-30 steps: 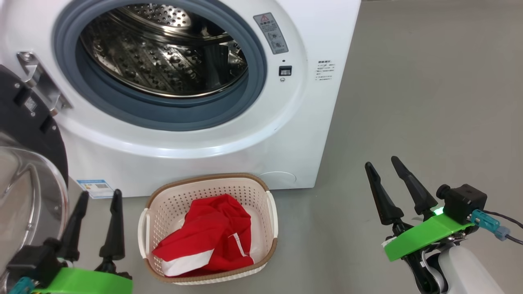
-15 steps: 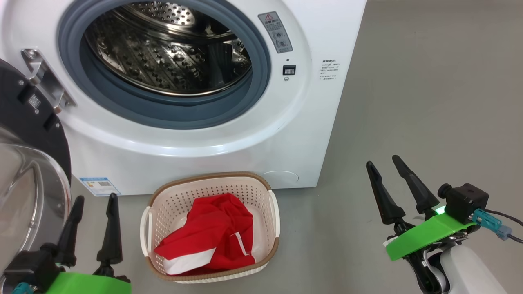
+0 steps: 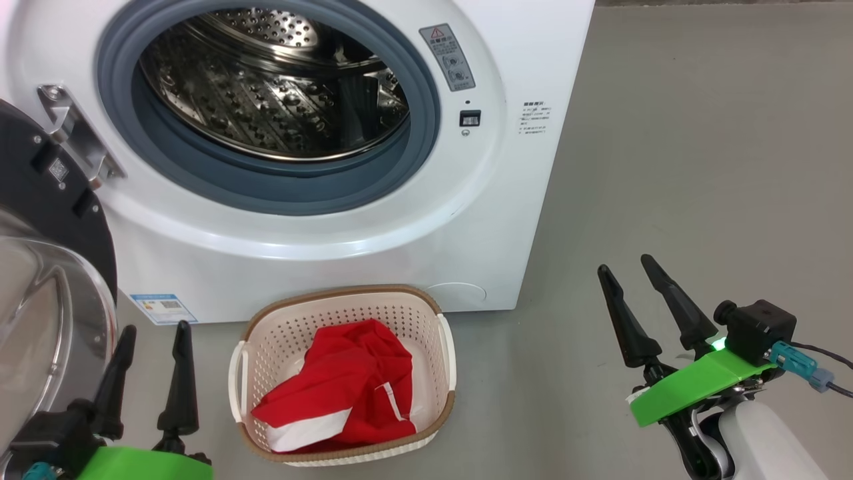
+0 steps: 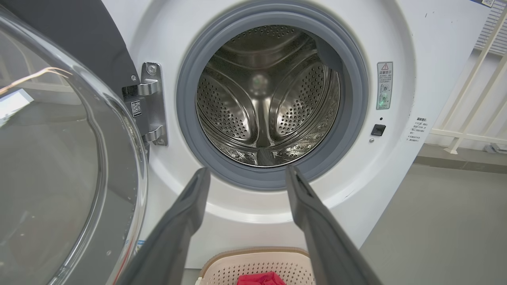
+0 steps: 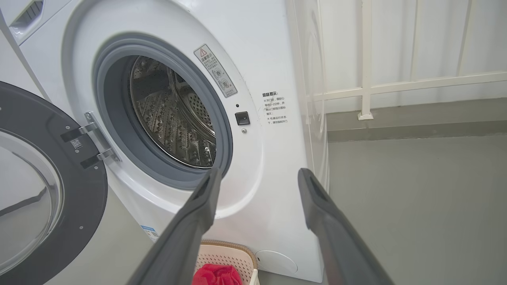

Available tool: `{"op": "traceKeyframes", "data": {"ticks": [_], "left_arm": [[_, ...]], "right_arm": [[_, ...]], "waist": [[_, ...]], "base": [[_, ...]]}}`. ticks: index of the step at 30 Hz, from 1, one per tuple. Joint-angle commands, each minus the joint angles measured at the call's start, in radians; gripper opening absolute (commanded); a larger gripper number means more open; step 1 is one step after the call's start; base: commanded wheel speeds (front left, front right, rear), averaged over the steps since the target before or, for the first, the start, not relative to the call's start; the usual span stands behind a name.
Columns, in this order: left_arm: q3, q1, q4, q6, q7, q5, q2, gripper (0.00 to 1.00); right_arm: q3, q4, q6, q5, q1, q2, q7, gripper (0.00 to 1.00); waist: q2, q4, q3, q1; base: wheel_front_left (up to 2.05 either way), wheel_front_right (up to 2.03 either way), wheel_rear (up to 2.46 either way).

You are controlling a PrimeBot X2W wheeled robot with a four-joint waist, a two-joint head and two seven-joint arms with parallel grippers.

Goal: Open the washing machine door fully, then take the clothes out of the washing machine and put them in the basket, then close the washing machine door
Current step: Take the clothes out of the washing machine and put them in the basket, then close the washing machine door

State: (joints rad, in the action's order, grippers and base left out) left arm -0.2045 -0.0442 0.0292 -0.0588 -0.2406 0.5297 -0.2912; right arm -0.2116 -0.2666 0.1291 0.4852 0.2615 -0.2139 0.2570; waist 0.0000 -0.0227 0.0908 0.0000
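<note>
Looking down from the head view, you have the washer (image 3: pixel 426 227) on the far side, front toward you. Its door (image 3: pixel 56 213) is swung wide open to the left on the hinge (image 3: pixel 73 133). The door's glass bowl bulges out at the near left, just beside the left gripper (image 3: pixel 154 327).

Drum (image 3: pixel 266 87): you see perforated steel and paddles all round inside the gasket (image 3: pixel 200 180). The left wrist view looks straight into it.

Basket (image 3: pixel 346 297) sits on the floor (image 3: pixel 700 167), centred in front of the washer, close to its base. You can't tell whether they touch. A blue label (image 3: pixel 163 308) is on the washer's lower left corner, left of the basket.

Clothes (image 3: pixel 346 380) are in the basket, a red heap toward its near side. A white panel shows at the near left and a thin white stripe toward the right. The basket's far inner wall is bare above the heap.

Left gripper: near left, between the door glass and the basket. Fingers are spread apart, nothing between them, tips aimed at the washer front below the gasket.

Right gripper (image 3: pixel 624 263): near right, over bare floor, well apart from the basket. Fingers are spread, nothing held. In the right wrist view its fingers frame the washer's right front edge. You also get a white railing (image 5: pixel 364 59) along the wall, far right of the washer.
</note>
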Motion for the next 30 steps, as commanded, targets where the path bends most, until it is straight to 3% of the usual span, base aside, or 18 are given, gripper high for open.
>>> {"op": "traceKeyframes", "data": {"ticks": [1,30], "left_arm": [[0.039,-0.012,-0.016,-0.004,-0.012,-0.001,-0.025,1.00],[0.043,-0.014,-0.011,-0.007,-0.016,0.012,-0.027,1.00]], "right_arm": [[-0.019,0.022,0.002,-0.011,0.006,-0.005,0.005,1.00],[-0.014,0.018,0.002,-0.008,0.004,0.003,0.005,1.00]], "waist": [[0.0000,0.000,-0.001,0.0000],[0.0000,-0.001,0.001,0.0000]], "base": [[0.00,0.00,0.00],[0.00,0.00,0.00]]}}
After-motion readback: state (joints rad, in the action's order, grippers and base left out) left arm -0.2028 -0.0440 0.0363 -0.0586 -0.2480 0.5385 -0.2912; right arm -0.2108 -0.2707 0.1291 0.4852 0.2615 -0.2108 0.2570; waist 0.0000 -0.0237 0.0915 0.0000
